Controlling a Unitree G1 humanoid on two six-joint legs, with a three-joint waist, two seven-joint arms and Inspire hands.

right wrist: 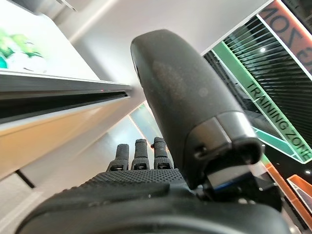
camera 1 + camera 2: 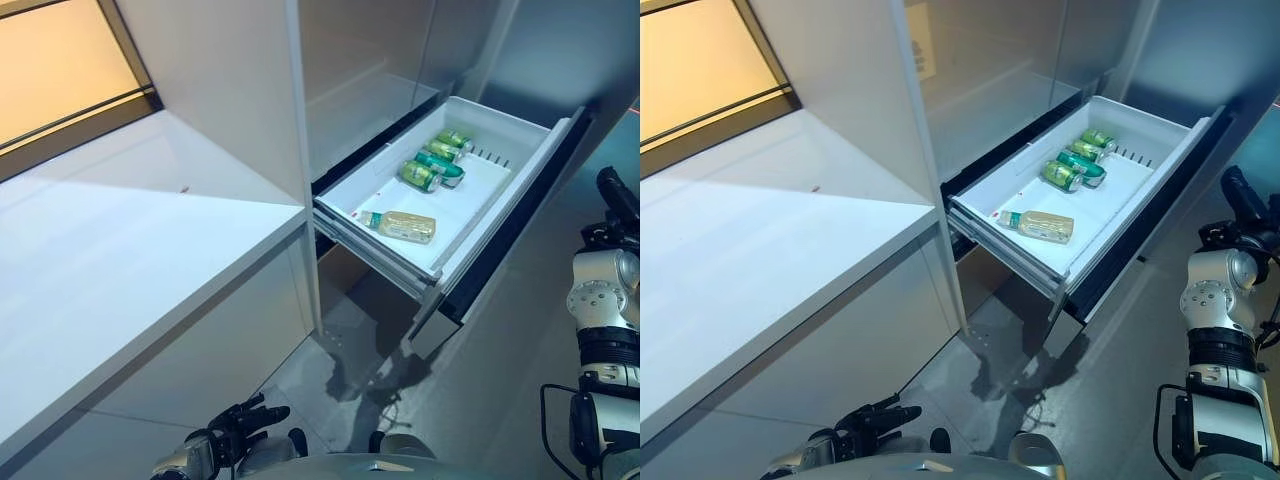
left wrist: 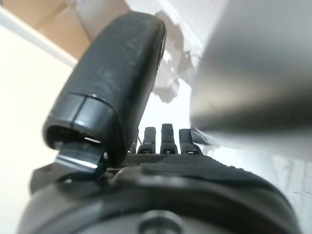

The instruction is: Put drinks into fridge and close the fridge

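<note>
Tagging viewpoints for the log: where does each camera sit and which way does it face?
Left eye: on the head, looking down at the open drawer with cans and a bottle; left hand low, right hand at the right edge.
Right eye: same scene from slightly aside.
Left wrist: along the left hand, fingers straight, towards the cabinet.
Right wrist: along the right hand, straight fingers, beside the drawer front.

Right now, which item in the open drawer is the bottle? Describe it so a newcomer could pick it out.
Find the white fridge drawer pulled out beside the counter. The bottle lies on its side at the near end, apart from the green cans clustered farther back. It alone is pale yellow with a green cap.
</note>
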